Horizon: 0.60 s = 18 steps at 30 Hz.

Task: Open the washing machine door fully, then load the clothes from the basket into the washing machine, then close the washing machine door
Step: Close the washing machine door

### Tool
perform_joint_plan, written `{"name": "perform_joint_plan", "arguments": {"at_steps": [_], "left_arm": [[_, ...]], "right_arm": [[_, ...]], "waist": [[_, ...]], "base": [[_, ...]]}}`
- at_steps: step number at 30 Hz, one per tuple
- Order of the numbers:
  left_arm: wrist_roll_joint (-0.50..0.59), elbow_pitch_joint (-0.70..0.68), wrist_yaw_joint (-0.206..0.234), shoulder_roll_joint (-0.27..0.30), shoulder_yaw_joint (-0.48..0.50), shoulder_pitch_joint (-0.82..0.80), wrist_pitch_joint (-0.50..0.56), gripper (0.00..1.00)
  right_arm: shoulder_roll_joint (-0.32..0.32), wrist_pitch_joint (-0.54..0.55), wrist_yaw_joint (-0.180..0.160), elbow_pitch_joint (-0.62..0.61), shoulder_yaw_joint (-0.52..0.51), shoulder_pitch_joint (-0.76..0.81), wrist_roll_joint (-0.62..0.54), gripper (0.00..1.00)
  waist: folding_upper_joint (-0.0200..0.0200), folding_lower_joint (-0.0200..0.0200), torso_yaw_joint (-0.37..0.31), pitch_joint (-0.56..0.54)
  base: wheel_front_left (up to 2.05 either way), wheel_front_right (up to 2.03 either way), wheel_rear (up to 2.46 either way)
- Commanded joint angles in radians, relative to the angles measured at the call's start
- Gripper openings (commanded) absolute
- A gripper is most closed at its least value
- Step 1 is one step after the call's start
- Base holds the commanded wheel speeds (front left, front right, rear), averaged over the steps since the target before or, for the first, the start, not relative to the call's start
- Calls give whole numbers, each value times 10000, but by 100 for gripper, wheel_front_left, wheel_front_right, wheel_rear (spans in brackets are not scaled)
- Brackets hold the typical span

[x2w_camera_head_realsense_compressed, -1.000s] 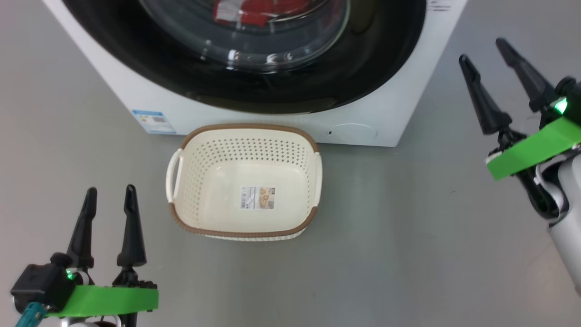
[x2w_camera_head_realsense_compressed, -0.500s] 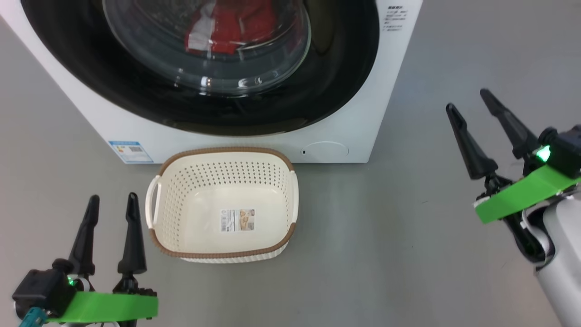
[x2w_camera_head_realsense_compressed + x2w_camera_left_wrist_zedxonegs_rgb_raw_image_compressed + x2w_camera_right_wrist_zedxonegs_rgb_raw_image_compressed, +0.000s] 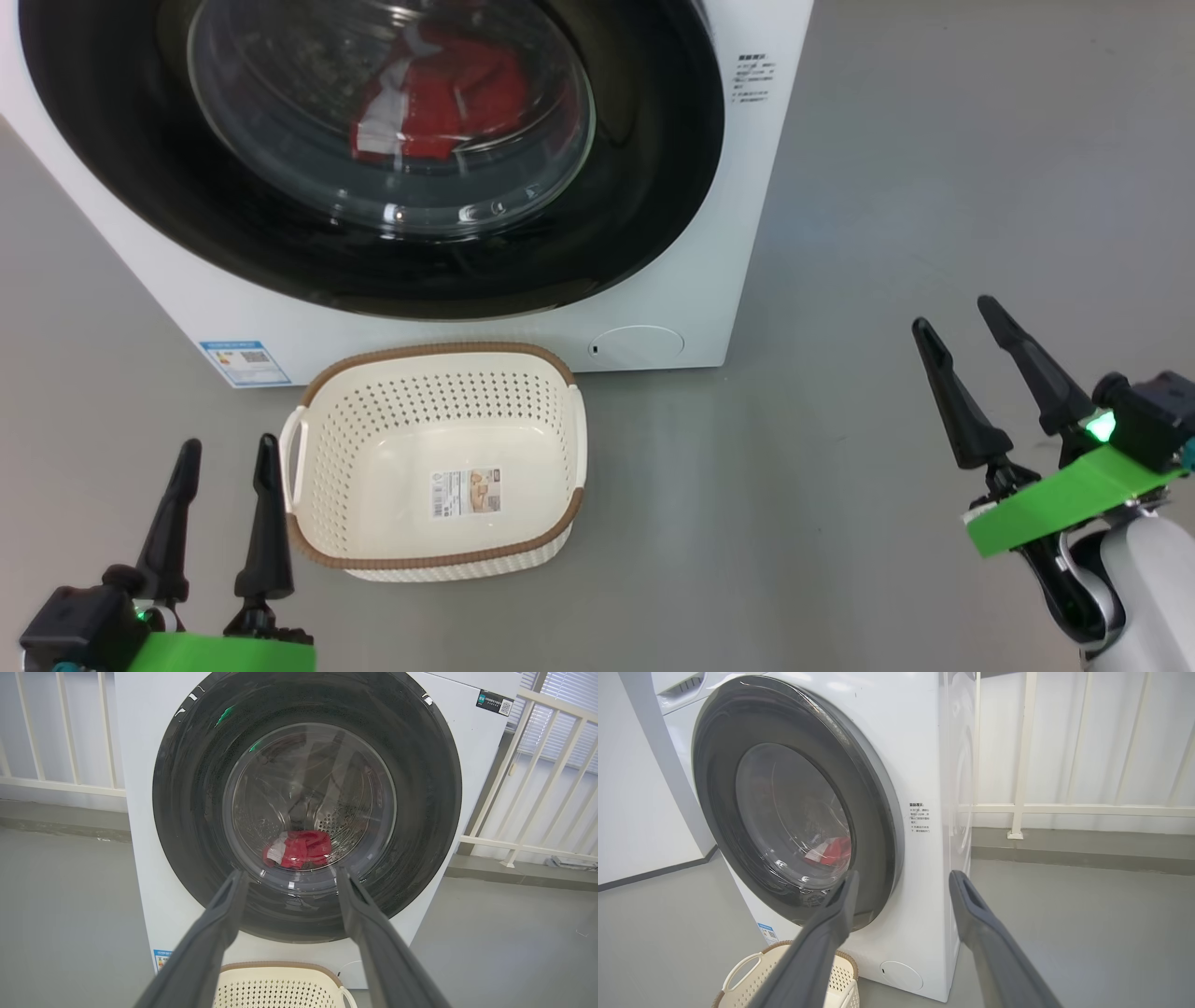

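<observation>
Your left gripper (image 3: 229, 446) and right gripper (image 3: 952, 314) were both spread wide and held nothing in the head view. The basket (image 3: 429, 347), light, stiff, holey plastic, sat bare beside the machine (image 3: 728, 280).

Left wrist view: soft, floppy red clothes (image 3: 303, 847) lay in the drum (image 3: 345, 821) behind the shut door (image 3: 196, 812).

Right wrist view: that door (image 3: 878, 812) was round, hard, shiny and likely slippery. Its thick edge looked best to hook.

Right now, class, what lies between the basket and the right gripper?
Bare grey floor, seen in the head view, separates the basket from the right gripper.
</observation>
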Motion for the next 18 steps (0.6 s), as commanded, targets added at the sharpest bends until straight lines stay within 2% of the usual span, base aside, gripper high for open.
{"name": "perform_joint_plan", "arguments": {"at_steps": [1,18], "left_arm": [[5,-261,-28,193,358,-77,-51,100],[-75,-124,-28,116,313,239,-51,100]], "right_arm": [[-48,-21,-27,-289,26,182,9,100],[335,-21,-27,-472,-316,1108,-30,100]], "waist": [[0,0,-55,-50],[0,0,-250,-377]], "base": [[0,0,0],[0,0,0]]}}
